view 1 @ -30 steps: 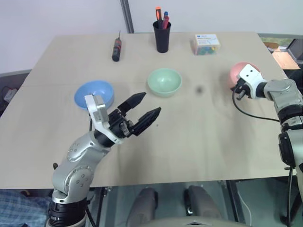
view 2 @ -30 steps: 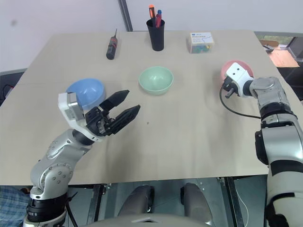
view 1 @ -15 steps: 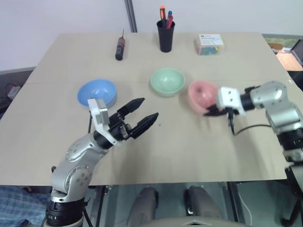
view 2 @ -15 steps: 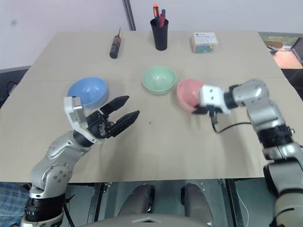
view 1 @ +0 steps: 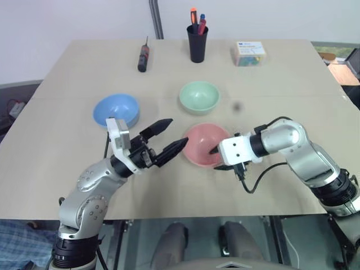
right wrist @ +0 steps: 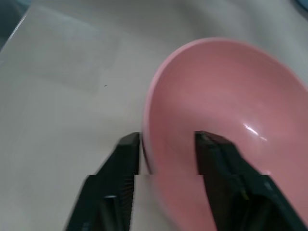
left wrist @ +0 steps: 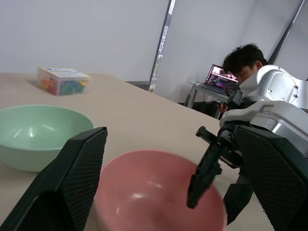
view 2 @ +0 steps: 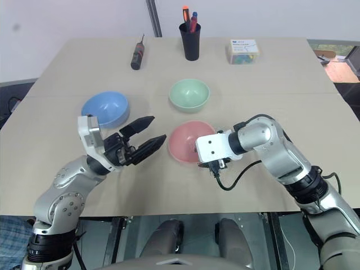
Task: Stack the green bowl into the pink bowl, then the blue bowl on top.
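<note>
Three bowls sat on the table point(view 1: 67, 84), none yet stacked. The pink bowl point(view 1: 202, 143) stood upright near the front middle, with the green bowl point(view 1: 199, 97) just behind it and apart from it, and the blue bowl point(view 1: 116, 109) farther toward the robot's left. The right gripper point(right wrist: 166, 156) straddled the pink bowl's rim on the side nearest the right arm: one finger point(right wrist: 216, 159) reached inside the bowl and the other point(right wrist: 122, 159) lay outside it, with a gap visible between the fingers and the wall, so a firm grasp could not be confirmed. The left gripper point(view 1: 167, 139) hovered beside the pink bowl's other side, its two fingers spread wide with nothing between them, pointing toward the bowl but not touching it. Along the far edge of the table lay a screwdriver point(view 1: 142, 57), a black cup point(view 1: 197, 44) holding pens, and a small clear box point(view 1: 250, 53) of coloured items. A person point(left wrist: 240, 60) sat by a laptop point(left wrist: 219, 79) in the background.
</note>
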Controlling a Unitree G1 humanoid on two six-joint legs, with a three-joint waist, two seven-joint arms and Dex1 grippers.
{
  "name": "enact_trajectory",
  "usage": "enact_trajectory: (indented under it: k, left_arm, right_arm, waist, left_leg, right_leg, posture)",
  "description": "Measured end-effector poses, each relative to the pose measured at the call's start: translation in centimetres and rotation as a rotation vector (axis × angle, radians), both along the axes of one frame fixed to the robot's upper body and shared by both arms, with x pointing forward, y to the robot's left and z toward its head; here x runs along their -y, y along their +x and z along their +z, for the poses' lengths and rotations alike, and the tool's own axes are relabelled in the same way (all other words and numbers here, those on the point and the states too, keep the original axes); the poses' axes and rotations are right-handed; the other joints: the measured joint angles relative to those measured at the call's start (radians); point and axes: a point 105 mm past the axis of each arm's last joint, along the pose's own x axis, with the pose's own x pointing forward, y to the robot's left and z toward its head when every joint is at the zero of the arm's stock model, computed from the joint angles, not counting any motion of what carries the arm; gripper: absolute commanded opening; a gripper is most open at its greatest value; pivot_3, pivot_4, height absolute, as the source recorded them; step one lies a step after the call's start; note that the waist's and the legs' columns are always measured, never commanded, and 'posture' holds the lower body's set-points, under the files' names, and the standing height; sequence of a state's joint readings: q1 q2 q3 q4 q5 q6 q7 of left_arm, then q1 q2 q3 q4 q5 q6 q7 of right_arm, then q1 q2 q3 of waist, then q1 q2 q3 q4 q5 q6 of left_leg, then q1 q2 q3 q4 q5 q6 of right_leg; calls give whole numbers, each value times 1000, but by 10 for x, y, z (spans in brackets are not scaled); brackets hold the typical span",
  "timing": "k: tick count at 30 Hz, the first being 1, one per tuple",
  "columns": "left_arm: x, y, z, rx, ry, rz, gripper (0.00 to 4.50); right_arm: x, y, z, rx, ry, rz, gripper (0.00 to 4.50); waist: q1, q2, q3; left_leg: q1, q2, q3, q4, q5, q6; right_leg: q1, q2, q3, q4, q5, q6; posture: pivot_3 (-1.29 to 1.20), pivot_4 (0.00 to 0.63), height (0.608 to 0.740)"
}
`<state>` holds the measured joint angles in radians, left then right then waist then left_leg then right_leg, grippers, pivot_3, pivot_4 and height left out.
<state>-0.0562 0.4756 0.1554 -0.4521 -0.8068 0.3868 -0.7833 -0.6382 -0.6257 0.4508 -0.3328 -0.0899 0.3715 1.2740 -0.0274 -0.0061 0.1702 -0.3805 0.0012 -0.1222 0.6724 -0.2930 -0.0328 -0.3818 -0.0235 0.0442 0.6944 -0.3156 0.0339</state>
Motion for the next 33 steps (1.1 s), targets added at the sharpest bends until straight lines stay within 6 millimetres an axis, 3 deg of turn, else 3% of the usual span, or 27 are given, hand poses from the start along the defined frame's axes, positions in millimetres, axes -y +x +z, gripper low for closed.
enact_trajectory:
  k: [3, 4, 7, 9, 15, 18, 22, 28, 33]
  left_arm:
    - [0, 0, -1, -2, 2, 1, 4500]
    - [0, 0, -1, -2, 3, 2, 4500]
    - [0, 4, -4, -3, 35, 32, 4500]
    - [-3, 18, -4, 0, 72, 107, 4500]
    - [-2, 53, 8, 56, 214, 215, 4500]
    - [0, 70, 18, 113, 313, 240, 4500]
    - [10, 89, 13, 131, 447, 216, 4500]
    - [23, 113, 8, 172, 611, 168, 4500]
    - [33, 141, 9, 202, 690, 168, 4500]
  right_arm:
    - [-3, -2, 7, -20, 36, -18, 4240]
    - [-2, -2, 10, -29, 51, -28, 4377]
    - [1, -2, 28, -98, 143, -76, 4377]
    - [5, 4, 50, -132, 263, -145, 4377]
    - [34, 20, 88, -198, 566, -346, 4377]
    - [48, 18, 89, -226, 656, -399, 4377]
    - [57, 12, 90, -242, 721, -429, 4377]
    - [59, -5, 100, -189, 835, -381, 4377]
    - [65, -16, 95, -178, 874, -390, 4377]
  waist:
    - [-4, 0, 0]
    - [-4, 0, 0]
    - [-3, 0, 0]
    - [-1, 0, 0]
    - [7, 0, 0]
    - [10, 0, 0]
    - [10, 0, 0]
    - [6, 0, 0]
    - [11, -1, 1]
  left_leg:
    - [0, 0, 0, 0, 0, 0]
    - [0, 0, 0, 0, 0, 0]
    - [0, 0, 0, 0, 0, 0]
    - [0, 0, -1, 0, 0, 0]
    - [-2, -2, 1, 0, 0, 0]
    - [-2, -5, 3, 0, 0, 1]
    - [-2, -6, 4, 0, 0, 1]
    - [-2, -6, 5, 0, 0, 0]
    - [-3, -7, 4, 1, 0, 1]
  right_leg:
    - [0, 0, 0, 0, 0, 0]
    - [0, 0, 0, 0, 0, 0]
    - [0, 0, 0, 0, 0, 0]
    - [0, 0, -1, 0, 0, 0]
    - [0, 5, -2, 0, 0, 0]
    - [0, 4, -1, -1, 0, 0]
    - [-1, 5, -1, 0, 0, 0]
    - [-1, 5, -1, 0, 0, 0]
    - [-1, 5, -2, 0, 0, 0]
  posture:
    - [0, 150, 739]
    - [0, 150, 739]
    - [0, 150, 739]
    - [0, 150, 739]
    - [0, 150, 739]
    - [0, 150, 739]
    - [0, 150, 739]
    - [0, 150, 739]
    - [0, 150, 739]
